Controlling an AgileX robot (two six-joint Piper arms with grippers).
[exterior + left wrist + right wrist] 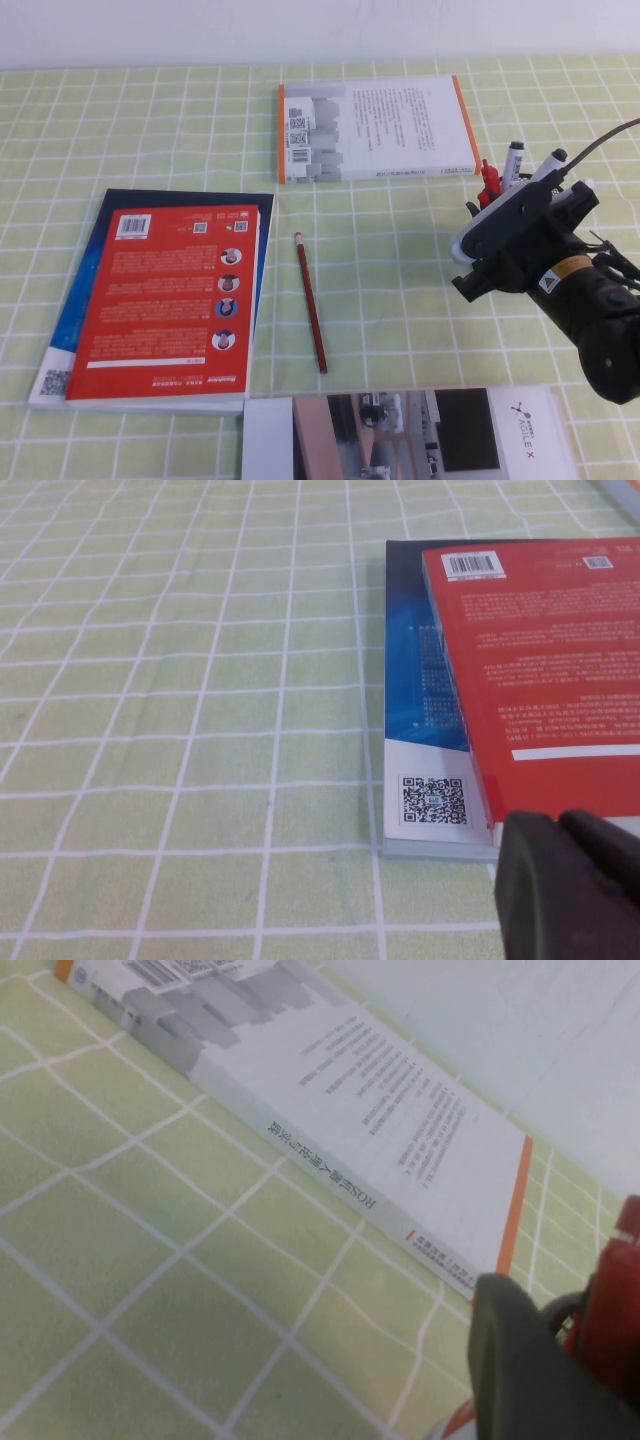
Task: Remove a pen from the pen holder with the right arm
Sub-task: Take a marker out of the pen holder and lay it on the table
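Observation:
At the table's right side, my right gripper (483,205) reaches into a cluster of upright pens. A red pen (488,182) stands at its tip, with a white marker (514,160) and another pen (548,165) just behind. In the right wrist view the red pen (615,1300) sits a little apart from one dark finger (520,1360), so the right gripper (582,1335) looks open around it. The arm hides the pen holder itself. My left gripper (558,825) is shut and empty, hovering by the near corner of the red book (540,650).
A white book with orange edges (375,128) lies at the back, close to the pens. A red book (165,300) lies on a blue one at the left. A red pencil (310,302) lies mid-table, and a booklet (400,435) sits at the front edge.

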